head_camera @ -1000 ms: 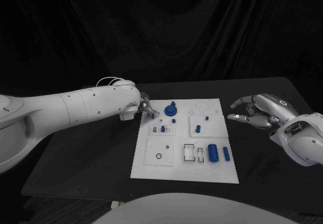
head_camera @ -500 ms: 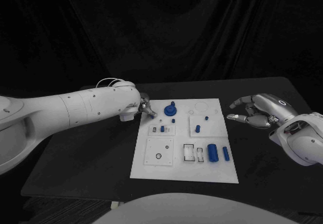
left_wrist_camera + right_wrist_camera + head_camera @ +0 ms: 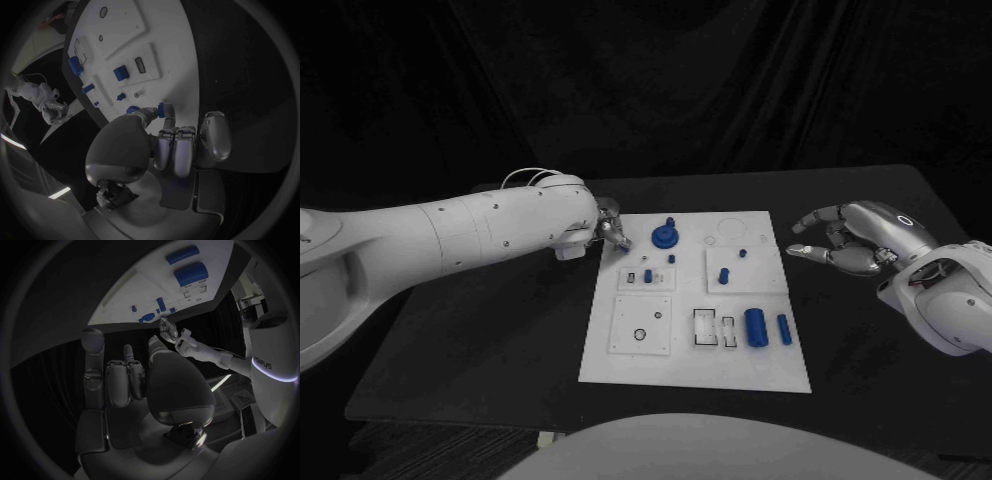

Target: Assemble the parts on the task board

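Over on the left, the left hand (image 3: 607,232) sits right at the far left corner of the task board (image 3: 661,372), its fingers (image 3: 175,147) curled in. The left wrist view shows a small blue part (image 3: 164,110) just at the fingertips, but I cannot tell whether they actually grip it or only touch it. The black worktop (image 3: 488,340) beside that arm's side of the board lies open down to the near edge.

Moving across, the white board lies flat in the middle of the worktop, its long sides running away from the robot. A blue round part with a peg (image 3: 666,236) stands near the far left corner, just beside the left hand. Small blue pegs (image 3: 671,259) dot the middle band. Towards the near right, a thick blue cylinder (image 3: 756,327) lies next to a thinner blue bar (image 3: 785,329), the bar close to the right edge.

On the right, the right hand (image 3: 845,246) hovers off the board's right edge, clear of it, fingers (image 3: 117,380) loosely bent and apart, holding nothing. A strip of dark worktop separates it from the board.
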### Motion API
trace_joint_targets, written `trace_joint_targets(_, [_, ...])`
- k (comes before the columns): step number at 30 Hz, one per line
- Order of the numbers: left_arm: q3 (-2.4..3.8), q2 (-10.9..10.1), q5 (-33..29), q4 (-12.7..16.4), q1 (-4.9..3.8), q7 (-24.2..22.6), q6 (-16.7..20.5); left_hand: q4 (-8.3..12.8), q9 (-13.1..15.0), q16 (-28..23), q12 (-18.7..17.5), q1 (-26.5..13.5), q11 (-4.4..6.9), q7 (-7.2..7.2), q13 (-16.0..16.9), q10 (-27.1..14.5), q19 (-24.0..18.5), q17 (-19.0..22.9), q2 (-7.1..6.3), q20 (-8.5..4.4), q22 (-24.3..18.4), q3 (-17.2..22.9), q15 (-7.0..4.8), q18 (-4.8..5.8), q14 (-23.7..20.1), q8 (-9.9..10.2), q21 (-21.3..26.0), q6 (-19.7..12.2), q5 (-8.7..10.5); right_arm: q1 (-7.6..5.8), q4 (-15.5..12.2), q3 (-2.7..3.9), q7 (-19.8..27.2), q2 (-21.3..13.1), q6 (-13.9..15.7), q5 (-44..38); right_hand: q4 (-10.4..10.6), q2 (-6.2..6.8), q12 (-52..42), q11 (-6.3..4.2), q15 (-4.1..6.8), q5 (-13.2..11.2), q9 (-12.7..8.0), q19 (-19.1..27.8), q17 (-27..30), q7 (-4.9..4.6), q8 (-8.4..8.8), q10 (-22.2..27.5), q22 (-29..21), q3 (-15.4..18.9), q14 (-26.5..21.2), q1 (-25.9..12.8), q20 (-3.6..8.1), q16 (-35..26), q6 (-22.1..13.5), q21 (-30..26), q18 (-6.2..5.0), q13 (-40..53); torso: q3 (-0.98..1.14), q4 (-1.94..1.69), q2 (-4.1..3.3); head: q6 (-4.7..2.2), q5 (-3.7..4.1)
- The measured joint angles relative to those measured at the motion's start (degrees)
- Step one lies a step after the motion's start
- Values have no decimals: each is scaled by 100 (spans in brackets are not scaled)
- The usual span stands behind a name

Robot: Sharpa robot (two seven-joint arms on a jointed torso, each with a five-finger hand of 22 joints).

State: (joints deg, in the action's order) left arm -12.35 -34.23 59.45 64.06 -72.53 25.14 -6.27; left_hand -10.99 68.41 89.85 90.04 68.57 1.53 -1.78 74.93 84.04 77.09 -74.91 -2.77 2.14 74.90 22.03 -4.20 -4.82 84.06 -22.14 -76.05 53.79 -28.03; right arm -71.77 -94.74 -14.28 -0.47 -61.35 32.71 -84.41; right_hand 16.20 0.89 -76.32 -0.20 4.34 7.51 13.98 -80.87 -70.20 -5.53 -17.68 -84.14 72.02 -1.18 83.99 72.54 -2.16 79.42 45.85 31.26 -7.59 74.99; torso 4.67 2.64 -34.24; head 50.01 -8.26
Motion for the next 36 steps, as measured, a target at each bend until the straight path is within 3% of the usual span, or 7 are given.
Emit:
trace_joint_targets(6, [0,-152,0,197,0,-27,64,57,35,0,0,-80,0,-18,0,0,0,0,-93,0,0,260,0,0,0,0,21,40,-43,0,-1,0,-10,-11,-11,0,0,0,0,0,0,0,0,0,0,0,0,0,0,0,0,0,0,0,0,0,0,0,0,-1,-1,0,6])
trace_joint_targets(19, [0,-850,-574,1349,-7,442,320,97,49,0,0,-192,-1,-18,0,-1,1,0,-203,1,3,427,0,0,0,0,50,80,-42,1,-9,0,-57,-55,-38,1,0,1,0,0,-16,0,1,0,8,0,0,0,0,0,16,-1,0,0,0,0,0,0,-1,-3,1,0,-8])
trace_joint_targets(26, [-1,-972,-777,1703,-13,684,379,96,49,0,0,-204,-1,-29,0,-1,1,0,-208,1,4,443,1,0,-1,19,50,89,55,9,-4,0,-73,-50,-47,1,0,1,0,0,-16,0,1,0,8,0,0,0,1,0,16,-1,0,0,0,0,0,0,1,0,8,0,-25])
trace_joint_targets(29, [-1,-986,-826,1769,-13,753,379,216,49,0,0,-253,-1,-41,0,-1,1,0,-195,1,4,576,1,1,-1,19,50,99,76,13,-4,0,-76,-51,-50,1,0,1,0,0,-16,0,1,0,8,0,0,0,1,0,16,-1,0,0,0,0,0,0,1,2,8,0,-31])
trace_joint_targets(36, [-1,-966,-890,1803,-12,834,378,216,49,0,-7,-259,-1,-49,0,-1,1,0,-201,1,4,576,1,1,-1,40,50,107,101,20,-5,0,-82,-57,-55,1,0,-14,0,0,-16,-1,0,0,10,0,0,0,1,0,16,14,0,0,0,0,0,1,2,-7,4,0,-31])
